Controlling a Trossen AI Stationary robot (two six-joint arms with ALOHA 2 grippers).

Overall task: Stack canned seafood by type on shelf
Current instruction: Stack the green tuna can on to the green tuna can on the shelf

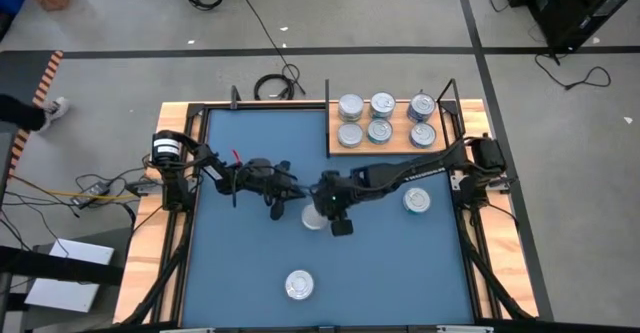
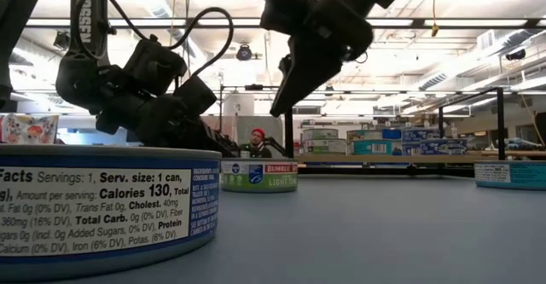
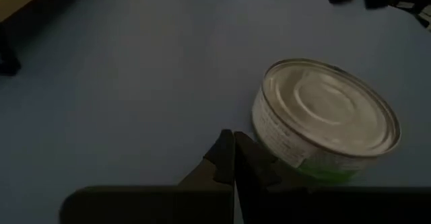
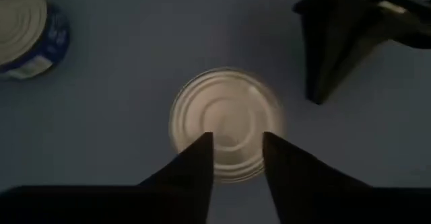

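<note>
The tin (image 1: 314, 216) in the middle of the blue mat (image 1: 240, 263) is short and round, with a shiny silver lid with pressed rings and a green and white side label. It stands upright on the mat, on its own.

The right end effector (image 4: 237, 150) hangs directly above this tin. Its two dark fingers are parted and point down at the lid, and nothing is between them. In the low view they are above the tin, not touching it.

The left end effector (image 3: 234, 158) is just to the left of the same tin, low to the mat. Its fingers are clenched together with nothing held, and their tips are close beside the tin's wall.

Six more tins (image 1: 383, 119) stand in two rows on the wooden shelf (image 1: 335, 148) at the far right of the tabletop. One tin with a blue label (image 1: 417, 201) lies on the mat to the right, and another tin (image 1: 299, 285) stands near the front edge.
</note>
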